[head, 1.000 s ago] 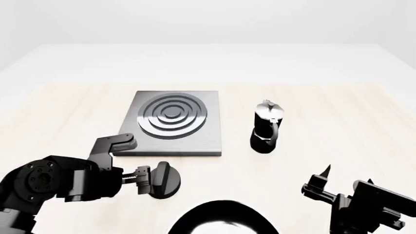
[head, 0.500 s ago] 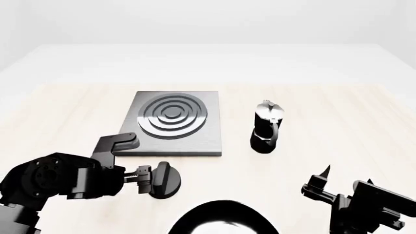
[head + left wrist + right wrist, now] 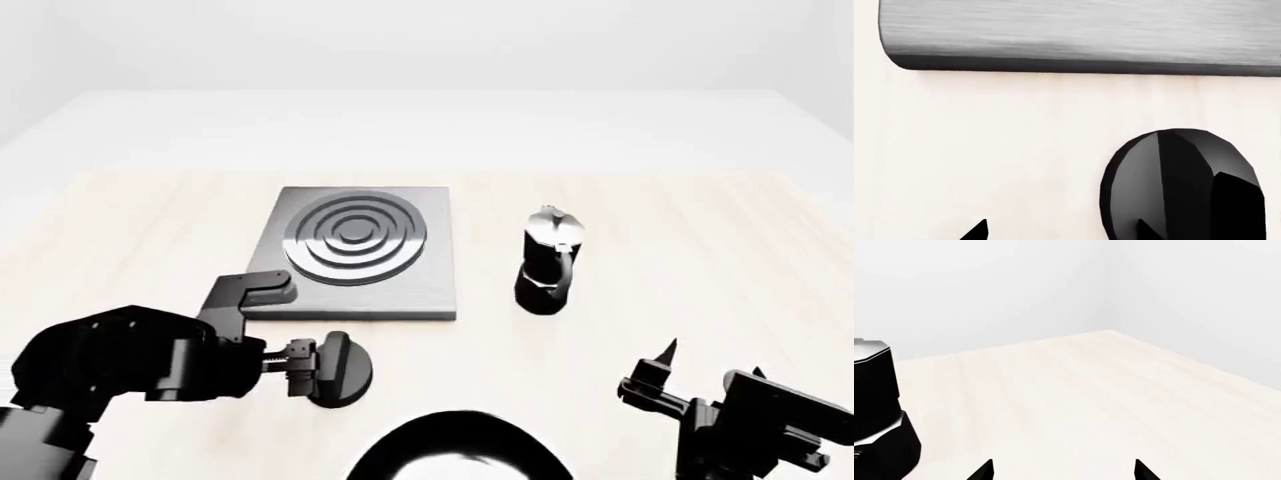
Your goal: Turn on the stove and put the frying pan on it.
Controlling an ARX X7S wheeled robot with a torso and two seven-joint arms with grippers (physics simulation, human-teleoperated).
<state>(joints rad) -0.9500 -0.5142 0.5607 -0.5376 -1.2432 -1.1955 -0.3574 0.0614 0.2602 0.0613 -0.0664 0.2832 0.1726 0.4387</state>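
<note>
The stove point(image 3: 363, 252) is a grey square plate with a ringed burner, left of the table's middle. Its black round knob point(image 3: 340, 370) sits on the table in front of it. My left gripper point(image 3: 302, 364) is open and touches the knob's left side. In the left wrist view, one fingertip point(image 3: 1147, 233) overlaps the knob point(image 3: 1174, 180) and the other fingertip point(image 3: 978, 232) is over bare table; the stove's front edge point(image 3: 1081, 62) lies beyond. The frying pan point(image 3: 454, 452) shows only partly at the bottom edge, its handle out of view. My right gripper point(image 3: 654, 382) is open and empty, low at the right.
A black-and-silver moka pot point(image 3: 549, 262) stands right of the stove, and also shows in the right wrist view point(image 3: 874, 415). The pale wooden table point(image 3: 694, 250) stretches right to its edge point(image 3: 1174, 355). White walls are behind.
My left arm has shifted and rolled a little, with the gripper staying at the knob. The right arm, the pan and the moka pot have not moved.
</note>
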